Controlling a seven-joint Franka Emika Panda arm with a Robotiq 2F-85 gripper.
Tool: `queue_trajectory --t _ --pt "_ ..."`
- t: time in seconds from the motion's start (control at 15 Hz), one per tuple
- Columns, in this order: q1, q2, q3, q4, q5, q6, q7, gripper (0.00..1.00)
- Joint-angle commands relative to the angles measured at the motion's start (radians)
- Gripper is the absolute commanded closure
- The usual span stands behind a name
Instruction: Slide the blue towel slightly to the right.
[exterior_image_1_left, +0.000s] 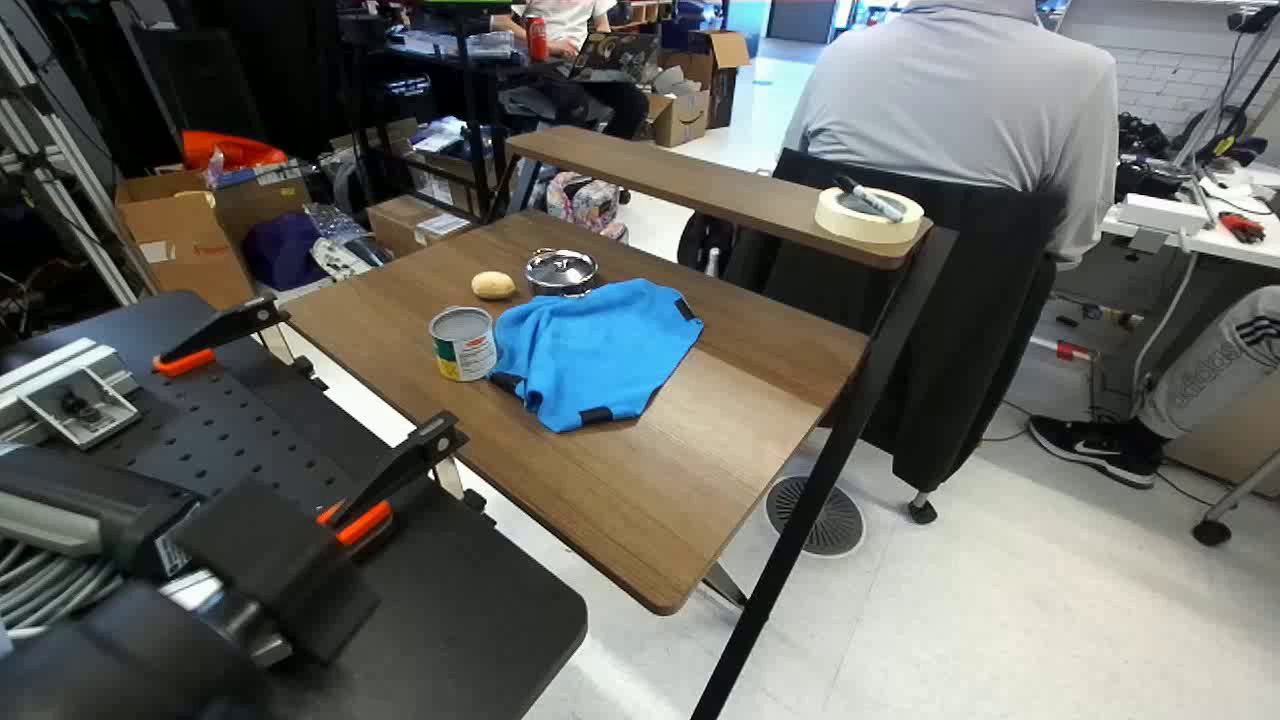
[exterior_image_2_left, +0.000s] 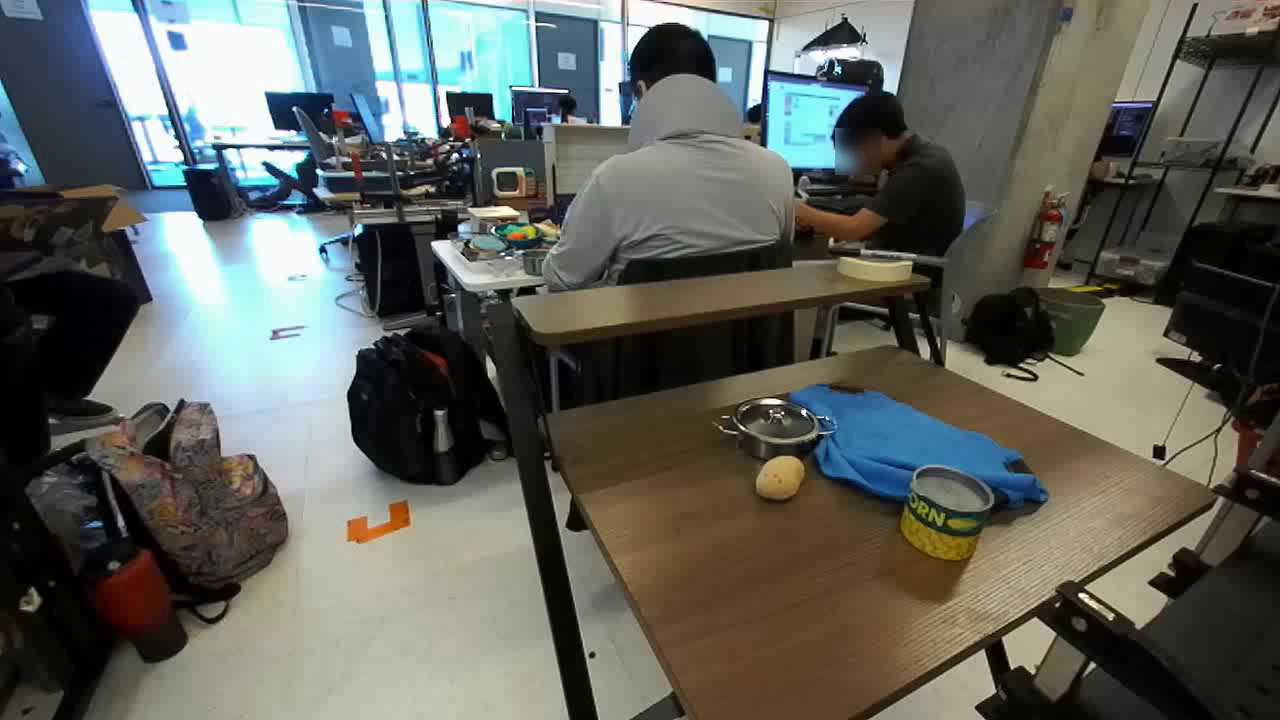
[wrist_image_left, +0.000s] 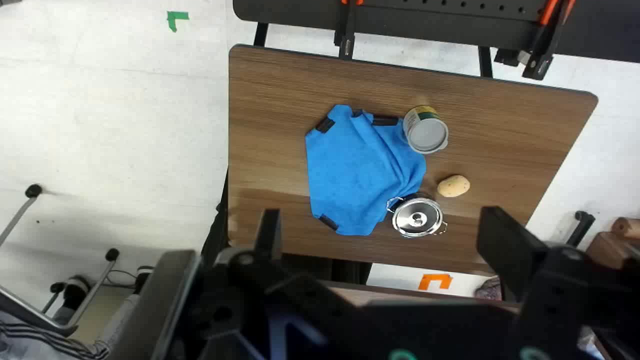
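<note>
Below the one gripper and its two fingers are one table, one towel, one can, one potato, one pot and one lid. Two clamps, one tape roll and one marker also show.

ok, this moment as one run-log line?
pincer: open, empty, off towel; blue towel: rumpled, on table; corn can: upright, beside towel; pot: lid on

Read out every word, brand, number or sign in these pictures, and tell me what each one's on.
"ORN": on the can; any letter before it is out of sight.
"adidas": on the grey trouser leg.
Nike swoosh, no word: on the black shoe.
Too small or blurred to read: the can's finer print, the large monitor, the paper sign, the cardboard box.
</note>
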Motion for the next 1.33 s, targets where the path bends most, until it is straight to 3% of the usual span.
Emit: queue_trajectory --t 0.0,0.67,1.27 --pt "-0.001 0.001 0.001 0.003 0.002 -0.003 -0.001 0.0" --pt "0.036 0.154 0.048 0.021 0.034 0.106 0.082 0.0" --pt "0.072 0.636 0.136 0.126 0.057 0.37 0.182 0.0"
